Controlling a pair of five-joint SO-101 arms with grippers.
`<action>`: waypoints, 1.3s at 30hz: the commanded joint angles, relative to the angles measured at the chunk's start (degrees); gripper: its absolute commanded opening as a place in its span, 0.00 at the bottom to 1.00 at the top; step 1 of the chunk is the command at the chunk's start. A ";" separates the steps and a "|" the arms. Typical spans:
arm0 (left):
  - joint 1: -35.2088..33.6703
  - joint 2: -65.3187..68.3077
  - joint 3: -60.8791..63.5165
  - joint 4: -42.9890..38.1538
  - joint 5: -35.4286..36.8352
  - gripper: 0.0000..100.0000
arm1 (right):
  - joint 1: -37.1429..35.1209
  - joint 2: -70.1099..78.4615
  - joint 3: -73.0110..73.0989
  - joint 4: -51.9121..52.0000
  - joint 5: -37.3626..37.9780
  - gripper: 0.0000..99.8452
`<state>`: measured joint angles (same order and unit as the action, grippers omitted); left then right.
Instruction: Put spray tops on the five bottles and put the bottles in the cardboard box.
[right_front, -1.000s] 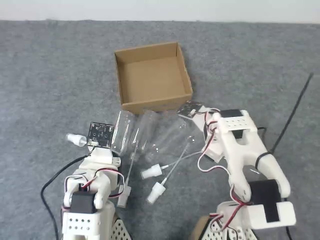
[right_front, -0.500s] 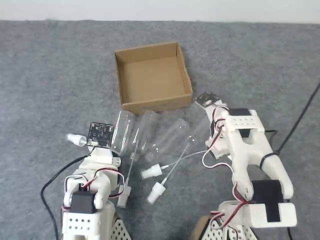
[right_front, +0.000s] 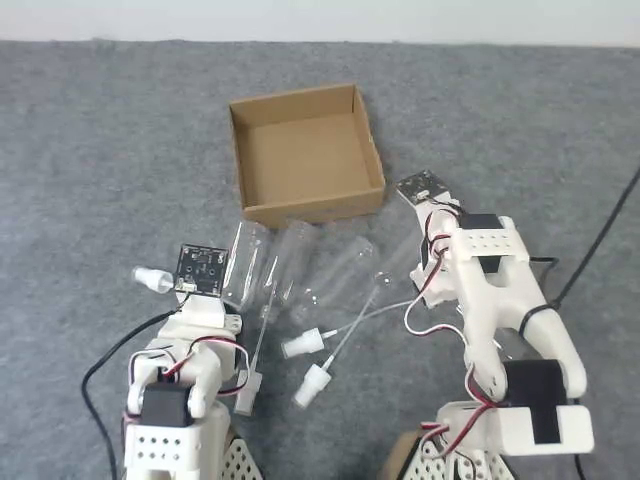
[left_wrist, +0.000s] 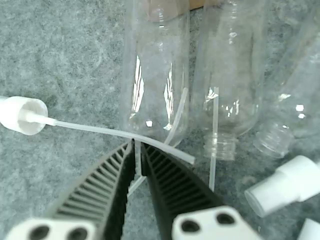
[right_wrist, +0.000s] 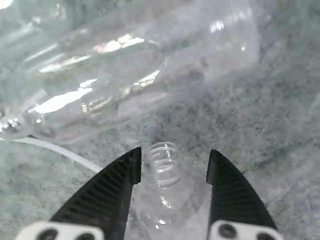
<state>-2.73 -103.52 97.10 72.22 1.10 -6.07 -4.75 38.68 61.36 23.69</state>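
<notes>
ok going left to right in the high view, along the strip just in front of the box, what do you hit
white plastic spray top with thin tube → small black circuit board → clear plastic bottle lying down → second clear bottle → third clear bottle, slanted → white right arm

The left arm and right arm are white plastic with black motors, looped red, white and black wires, dark boards at the wrists and black ribbed fingers.
</notes>
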 joint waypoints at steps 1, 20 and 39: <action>-0.09 -0.79 -0.57 0.18 0.62 0.02 | 0.22 -1.27 -3.43 -0.40 -0.62 0.26; -0.09 -0.79 -0.57 0.18 0.62 0.02 | -1.71 -1.45 -6.59 9.19 3.08 0.39; -0.09 -0.79 -0.57 0.18 0.62 0.02 | -1.71 -16.31 4.84 8.66 3.25 0.39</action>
<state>-2.73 -103.52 97.10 72.22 1.10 -7.21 -11.96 41.76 69.71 26.07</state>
